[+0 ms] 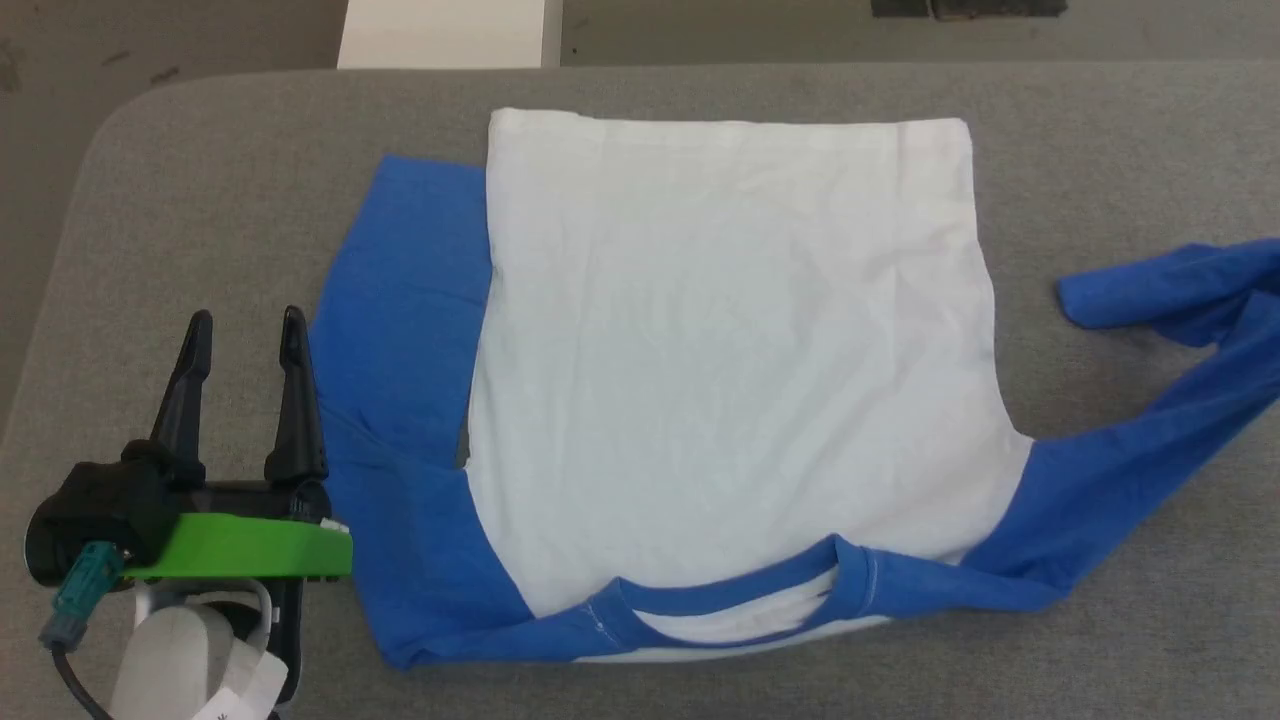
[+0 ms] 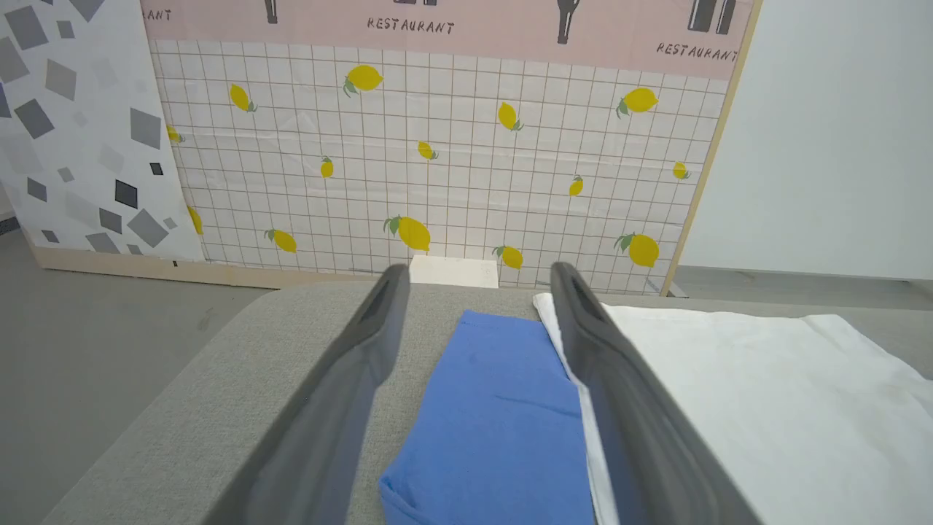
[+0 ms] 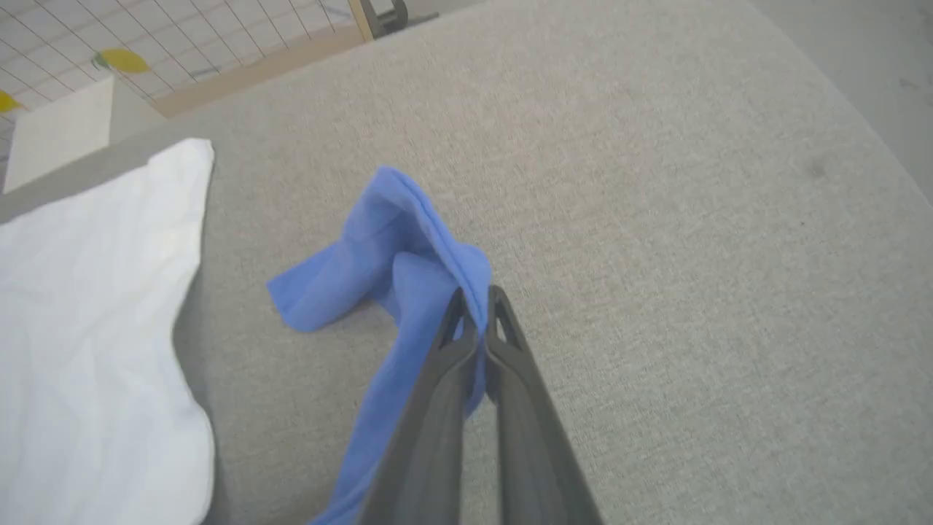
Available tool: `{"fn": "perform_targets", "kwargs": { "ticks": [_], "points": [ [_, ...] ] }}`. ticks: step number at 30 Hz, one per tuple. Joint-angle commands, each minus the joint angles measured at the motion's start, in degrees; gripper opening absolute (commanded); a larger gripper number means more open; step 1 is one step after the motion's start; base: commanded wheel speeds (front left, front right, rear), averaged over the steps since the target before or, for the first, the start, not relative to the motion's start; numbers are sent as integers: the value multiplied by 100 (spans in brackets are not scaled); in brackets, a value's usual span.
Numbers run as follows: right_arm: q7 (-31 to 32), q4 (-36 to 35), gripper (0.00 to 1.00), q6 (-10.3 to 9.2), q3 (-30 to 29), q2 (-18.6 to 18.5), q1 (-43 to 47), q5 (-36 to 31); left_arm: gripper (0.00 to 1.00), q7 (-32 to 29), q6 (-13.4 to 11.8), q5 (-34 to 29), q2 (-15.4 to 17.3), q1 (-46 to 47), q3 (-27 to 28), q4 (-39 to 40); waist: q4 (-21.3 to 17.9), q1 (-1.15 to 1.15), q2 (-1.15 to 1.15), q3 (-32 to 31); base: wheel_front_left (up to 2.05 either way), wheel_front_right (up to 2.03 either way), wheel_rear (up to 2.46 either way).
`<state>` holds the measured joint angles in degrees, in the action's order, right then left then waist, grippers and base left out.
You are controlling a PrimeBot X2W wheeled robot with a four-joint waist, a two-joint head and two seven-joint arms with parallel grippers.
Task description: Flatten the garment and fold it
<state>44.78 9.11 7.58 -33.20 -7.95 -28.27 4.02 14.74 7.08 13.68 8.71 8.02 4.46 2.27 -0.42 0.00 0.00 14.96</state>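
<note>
Margins of bare grey surface flank the garment, which lies flat with its neckband at the near edge. The left gripper, jaws spread wide and holding nothing, sits just beside the flat left sleeve. The right gripper pinches the right sleeve, drawn out sideways. The left wrist view adds a lemon-print panel beyond the far edge.

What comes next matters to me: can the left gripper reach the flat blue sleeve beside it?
Probably yes: the left gripper stands open right beside the blue sleeve, with nothing between them.
</note>
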Motion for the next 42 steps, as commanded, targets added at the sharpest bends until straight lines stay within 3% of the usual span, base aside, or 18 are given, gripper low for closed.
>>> {"fn": "perform_targets", "kwargs": {
  "ticks": [1,10,17,27,33,42],
  "points": [
    [-74,-188,0,-9,59,65,34,120,100,26,40,9,-25,-78,9,-13,-47,0,0,-164,0,0,0],
    [0,-1590,0,-9,1670,87,582,839,100,26,40,-25,-80,-245,24,-9,-44,0,0,-427,0,0,0],
    [58,-1967,0,-9,3358,-40,880,1256,100,26,40,-28,-112,-358,95,7,87,0,0,-500,0,0,0],
    [-54,-1250,0,-9,5367,-125,758,1711,100,26,41,9,-160,-396,74,-16,360,0,0,-401,0,0,0],
    [36,-711,0,-9,6643,-433,809,2149,100,26,41,45,-185,-371,41,-63,488,0,0,-353,0,0,0],
    [136,-364,0,-9,7792,-875,657,2816,100,26,41,65,-195,-409,59,-105,464,0,0,-290,0,0,0]
  ]
}}
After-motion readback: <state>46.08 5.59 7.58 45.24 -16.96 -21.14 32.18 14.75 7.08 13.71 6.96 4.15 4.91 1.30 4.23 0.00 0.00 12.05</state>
